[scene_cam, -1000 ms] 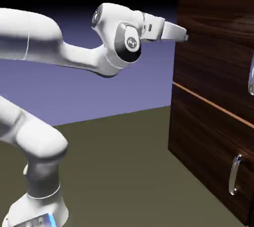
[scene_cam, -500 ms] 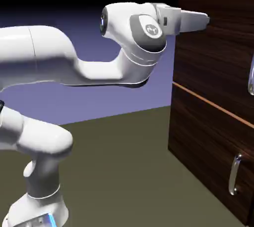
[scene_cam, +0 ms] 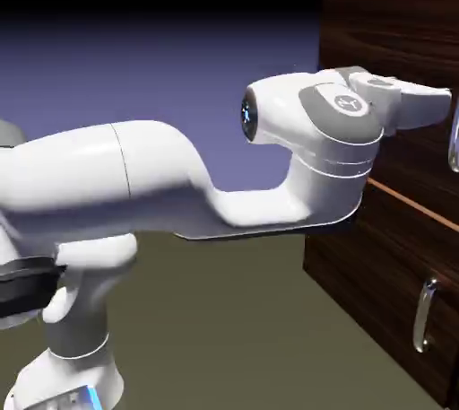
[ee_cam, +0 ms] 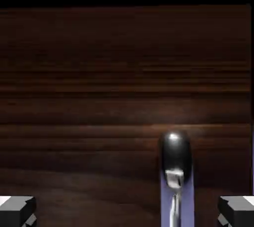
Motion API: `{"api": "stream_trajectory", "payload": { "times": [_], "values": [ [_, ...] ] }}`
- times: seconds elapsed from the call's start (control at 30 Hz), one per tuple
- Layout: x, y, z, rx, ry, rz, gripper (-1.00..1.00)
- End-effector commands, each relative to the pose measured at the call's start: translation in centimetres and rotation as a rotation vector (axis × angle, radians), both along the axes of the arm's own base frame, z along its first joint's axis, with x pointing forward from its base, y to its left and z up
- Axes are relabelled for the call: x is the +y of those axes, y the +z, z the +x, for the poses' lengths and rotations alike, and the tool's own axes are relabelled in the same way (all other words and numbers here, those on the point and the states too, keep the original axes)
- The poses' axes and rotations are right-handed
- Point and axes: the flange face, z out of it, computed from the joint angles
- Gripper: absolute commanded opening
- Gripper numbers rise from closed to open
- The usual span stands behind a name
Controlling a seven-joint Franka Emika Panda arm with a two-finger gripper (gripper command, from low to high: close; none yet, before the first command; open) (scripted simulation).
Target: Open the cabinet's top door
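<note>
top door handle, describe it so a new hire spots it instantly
Find the tall dark wood-grain cabinet at the exterior view's right. On its larger upper panel, the top door, a silver bar handle shows at the picture's right edge, just past the gripper. The other handle sits lower, on the shorter bottom panel.

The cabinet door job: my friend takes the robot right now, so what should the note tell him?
Gripper: open, holding nothing; its two finger tips show wide apart at the bottom of the hand view.
The top door fills the hand view, and its silver handle sits between the finger tips, right of the middle. In the exterior view the hand is level with the handle at the picture's right edge.
The cabinet stands at the right, and the lower panel's handle is untouched.
Done: the hand faces the top door.
Left: line up on the handle, close on it, pull the door open.
</note>
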Motion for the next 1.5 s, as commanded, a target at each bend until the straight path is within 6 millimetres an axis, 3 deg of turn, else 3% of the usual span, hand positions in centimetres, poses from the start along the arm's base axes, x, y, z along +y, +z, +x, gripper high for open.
{"api": "stream_trajectory", "payload": {
  "times": [0.0, 0.07, 0.23, 0.27, 0.3, 0.57, 0.83, 1.17, 1.47],
  "values": [
    [-0.6, -1.0, 0.5, 0.007, -0.002, 0.0, 0.0],
    [-1.2, -2.1, 1.0, 0.014, -0.004, 0.0, 0.0],
    [-1.0, -2.1, 6.0, 0.014, -0.004, 0.0, 0.0],
    [-1.0, -2.1, 6.0, 0.014, -0.004, 0.0, -1.0],
    [-1.0, -2.1, 6.0, 0.014, -0.004, 0.0, -1.0],
    [1.3, -2.1, -0.3, 0.014, -0.145, 0.001, -1.0],
    [4.9, -2.1, -7.0, 0.014, -0.306, 0.002, -1.0],
    [11.6, -2.1, -15.2, 0.014, -0.528, 0.003, -1.0],
    [17.8, -2.1, -20.3, 0.014, -0.697, 0.004, -1.0]
  ]
}}
